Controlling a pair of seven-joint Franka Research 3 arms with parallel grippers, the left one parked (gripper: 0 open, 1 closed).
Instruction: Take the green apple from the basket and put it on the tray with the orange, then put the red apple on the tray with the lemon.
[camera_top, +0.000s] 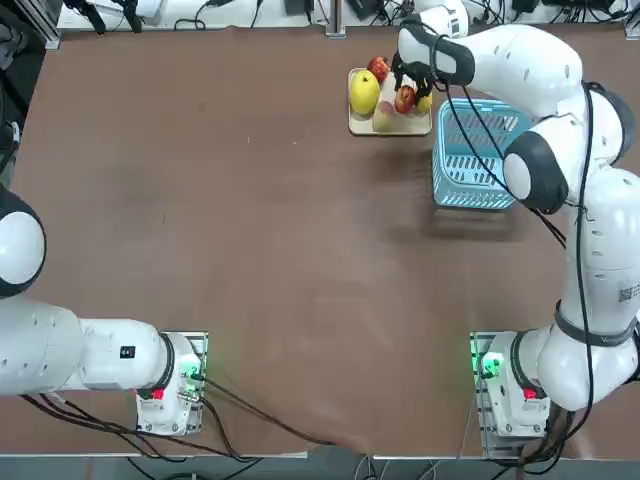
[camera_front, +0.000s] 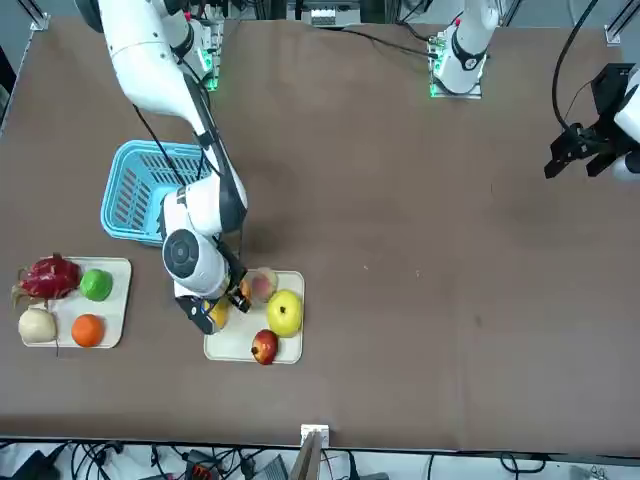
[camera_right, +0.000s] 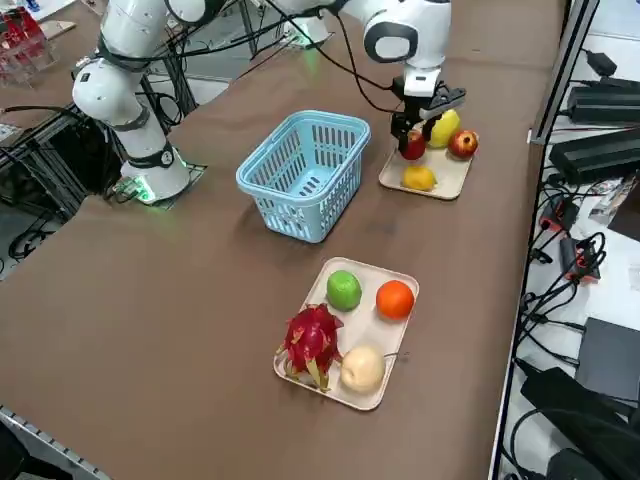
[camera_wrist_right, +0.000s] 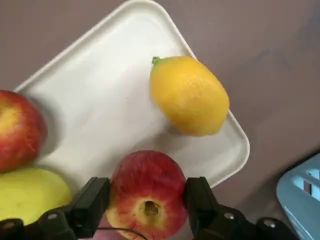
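Going left to right in the front view, one brown worktop (camera_front: 400, 300) carries two cream trays and one basket. The first tray (camera_front: 118, 300) holds four things: one dragon fruit (camera_front: 50, 278), one pale pear (camera_front: 37, 326), the green apple (camera_front: 97, 285) and the orange (camera_front: 87, 330). Next comes the light blue basket (camera_front: 125, 165). The right tool (camera_wrist_right: 148, 197) is over the second tray (camera_front: 235, 345), clamped on the red apple (camera_wrist_right: 148, 195); whether that apple touches the tray, I can't fairly tell. With it are one lemon (camera_wrist_right: 190, 96), one pale green-pink peach (camera_front: 263, 285), one yellow apple (camera_front: 285, 313) and one dark-red apple (camera_front: 265, 347). Along the worktop's edge, the room shows a white bench (camera_right: 610, 300) with black equipment (camera_right: 600, 155) and tangled cables (camera_right: 550, 300).
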